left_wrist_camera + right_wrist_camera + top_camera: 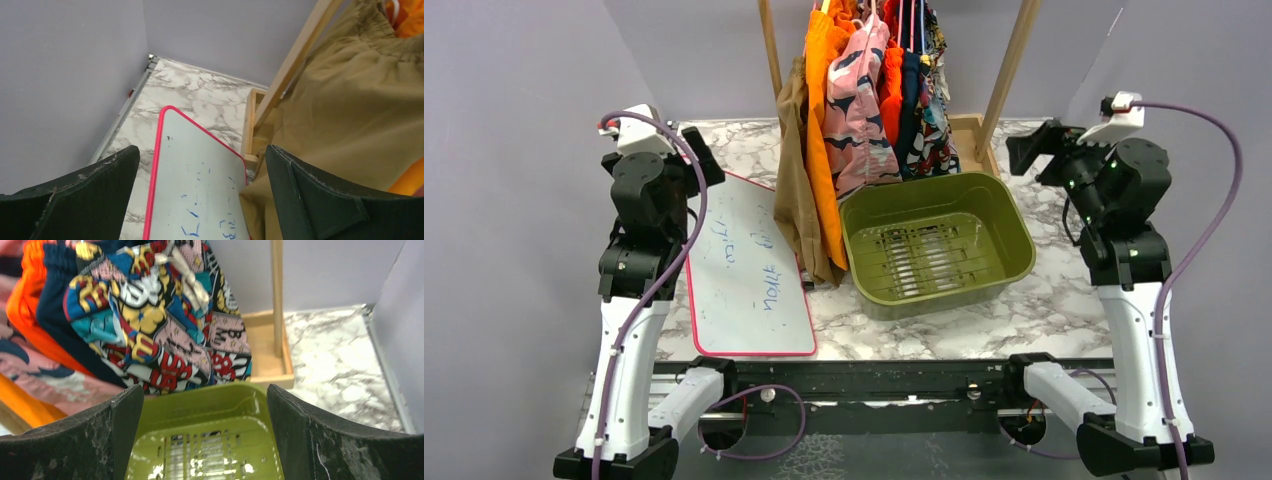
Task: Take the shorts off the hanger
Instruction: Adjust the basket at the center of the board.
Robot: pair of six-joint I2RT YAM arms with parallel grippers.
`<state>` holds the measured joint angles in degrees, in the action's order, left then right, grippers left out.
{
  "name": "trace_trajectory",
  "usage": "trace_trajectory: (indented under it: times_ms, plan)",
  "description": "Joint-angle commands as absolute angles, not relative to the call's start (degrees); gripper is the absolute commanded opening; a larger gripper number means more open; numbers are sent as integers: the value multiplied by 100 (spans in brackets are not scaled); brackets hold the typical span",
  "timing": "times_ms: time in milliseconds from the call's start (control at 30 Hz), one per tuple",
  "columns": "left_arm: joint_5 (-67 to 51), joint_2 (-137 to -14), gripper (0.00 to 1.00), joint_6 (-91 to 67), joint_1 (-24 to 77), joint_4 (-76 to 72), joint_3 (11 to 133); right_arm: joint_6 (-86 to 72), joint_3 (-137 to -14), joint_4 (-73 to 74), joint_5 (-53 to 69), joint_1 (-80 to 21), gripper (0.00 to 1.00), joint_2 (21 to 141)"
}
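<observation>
The shorts (pixel 864 100) hang at top centre, whiteboard (pixel 744 270) lower left and green basket (pixel 1014 235) below them, while left claw (pixel 201 156) and right claw (pixel 205 392) gape empty on either side.

Whiteboard (pixel 754 320) txt unreadable (blue scrawl).

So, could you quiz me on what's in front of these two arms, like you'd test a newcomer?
1. True or false: the green basket holds a pair of shorts.
2. Which pair hangs nearest the left gripper? A. tan-brown shorts B. navy C. comic-print
3. Fill in: the right gripper is ____, holding nothing.

Key: 1 false, it is empty; 2 A; 3 open.
</observation>
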<state>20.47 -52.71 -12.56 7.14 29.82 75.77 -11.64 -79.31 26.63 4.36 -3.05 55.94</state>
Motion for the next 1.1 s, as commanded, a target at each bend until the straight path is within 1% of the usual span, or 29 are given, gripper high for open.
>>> trace_trajectory:
  times_ms: [0, 200, 300, 400, 500, 633, 733, 900, 1067]
  plan:
    - [1341, -5092, 99, -1413, 877, 2994, 7470, -1537, -7351, 2691, 777, -469, 95, 5247]
    - [-75, -5313, 98, -1646, 1170, 2998, 7658, -1827, -6397, 2675, 1429, -712, 97, 4711]
    - [-463, -5416, 98, -1736, 1589, 2989, 7621, -1968, -5936, 2673, 1682, -822, 98, 4425]
    - [-681, -5672, 98, -1851, 2308, 2986, 7507, -2064, -5583, 2691, 1848, -910, 98, 4200]
    - [-379, -5882, 98, -2035, 3174, 2986, 7377, -2137, -5371, 2775, 2013, -983, 99, 4096]
    - [-181, -6047, 96, -2424, 3977, 3008, 7044, -2252, -5257, 2991, 2203, -1045, 99, 4113]
    - [201, -5988, 91, -2798, 4486, 3121, 6712, -2339, -5201, 3077, 2328, -1076, 99, 4127]
    - [561, -5860, 88, -3162, 4887, 3201, 6214, -2456, -5124, 3110, 2476, -1103, 99, 4129]
    - [425, -6118, 91, -3598, 5031, 3257, 5679, -2585, -5083, 3190, 2578, -1119, 99, 4256]
